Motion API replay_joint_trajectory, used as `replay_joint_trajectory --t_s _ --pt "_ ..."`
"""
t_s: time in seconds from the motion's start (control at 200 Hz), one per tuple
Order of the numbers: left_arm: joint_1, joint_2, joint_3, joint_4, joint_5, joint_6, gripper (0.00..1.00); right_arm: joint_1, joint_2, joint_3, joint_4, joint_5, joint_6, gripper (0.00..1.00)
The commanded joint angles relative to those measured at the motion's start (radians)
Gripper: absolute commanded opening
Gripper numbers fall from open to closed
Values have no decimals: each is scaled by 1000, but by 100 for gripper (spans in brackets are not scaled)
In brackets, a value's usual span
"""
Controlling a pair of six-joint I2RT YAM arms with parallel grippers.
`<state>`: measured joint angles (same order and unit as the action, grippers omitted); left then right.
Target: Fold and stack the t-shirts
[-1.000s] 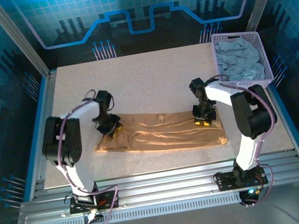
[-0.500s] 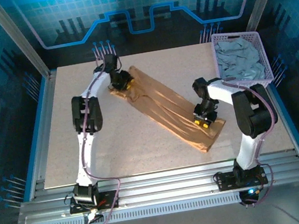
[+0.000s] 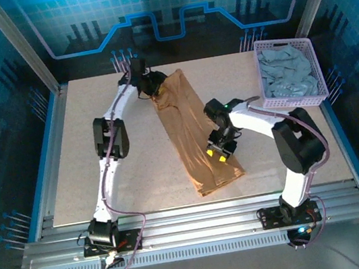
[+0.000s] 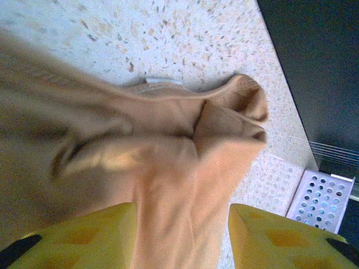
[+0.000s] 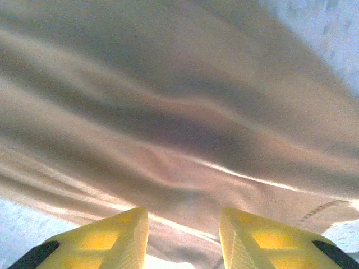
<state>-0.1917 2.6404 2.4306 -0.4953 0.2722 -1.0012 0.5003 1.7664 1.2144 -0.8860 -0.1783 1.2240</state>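
The tan t-shirt [image 3: 197, 135] lay as a long narrow band on the speckled desk [image 3: 132, 180], its near end [image 3: 213, 180] flat close to the front edge and the rest running away and leftward toward the far side. A little way up from that near end the right arm [image 3: 259, 118] reached in from the right, and its jaws sat down on the cloth; from the right wrist the two yellow fingers [image 5: 106, 238] stood either side of tan fabric that ran down between them, so those jaws were part open over the shirt, with taut folds spreading away in front. Farther off, the left arm [image 3: 108, 139] stretched almost fully out to the far edge of the desk, its jaws at the shirt's far end. In the left wrist view a bunched strip of the same cloth passed between the yellow fingers [image 4: 84, 235], with a small white label [image 4: 162, 82] showing at the collar beyond. At the far right corner stood the lavender basket [image 3: 295, 98], well apart from the tan shirt, holding a crumpled grey-blue t-shirt [image 3: 286, 76].
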Motion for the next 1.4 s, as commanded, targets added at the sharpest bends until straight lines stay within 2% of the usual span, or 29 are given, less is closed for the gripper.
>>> replay_joint_trajectory --t_s 0.0,0.075,0.18,0.24,0.335,0.535,0.69,0.86,0.98,1.18,1.29,1.395 --pt "7 -267 -112 -127 -111 61 43 -37 -57 77 14 98 -238 38" --pt "4 -351 -300 -128 -79 1 35 -61 -28 111 121 87 -406 36" --pt "-33 -460 -603 76 -44 -132 28 -87 79 224 193 72 -573 32" --pt "-55 -474 -686 147 -39 -199 27 -98 158 312 202 78 -636 29" --pt "-89 -449 -726 237 -52 -276 26 -120 276 434 229 42 -688 28" --pt "-96 -312 -639 244 -122 -328 25 -151 511 652 211 -45 -685 27" --pt "-83 -209 -576 247 -99 -327 25 -164 640 771 84 1 -597 26" --pt "-94 -82 -377 143 -71 -182 24 -214 625 684 46 32 -414 27" --pt "-87 37 -212 112 -24 -166 24 -236 587 597 105 4 -317 27" --pt "-70 237 131 73 18 -203 25 -247 643 675 69 20 -253 28" --pt "-58 249 163 108 36 -222 29 -263 680 737 61 23 -253 29" --pt "-53 155 110 129 51 -187 42 -271 667 783 72 16 -303 33"
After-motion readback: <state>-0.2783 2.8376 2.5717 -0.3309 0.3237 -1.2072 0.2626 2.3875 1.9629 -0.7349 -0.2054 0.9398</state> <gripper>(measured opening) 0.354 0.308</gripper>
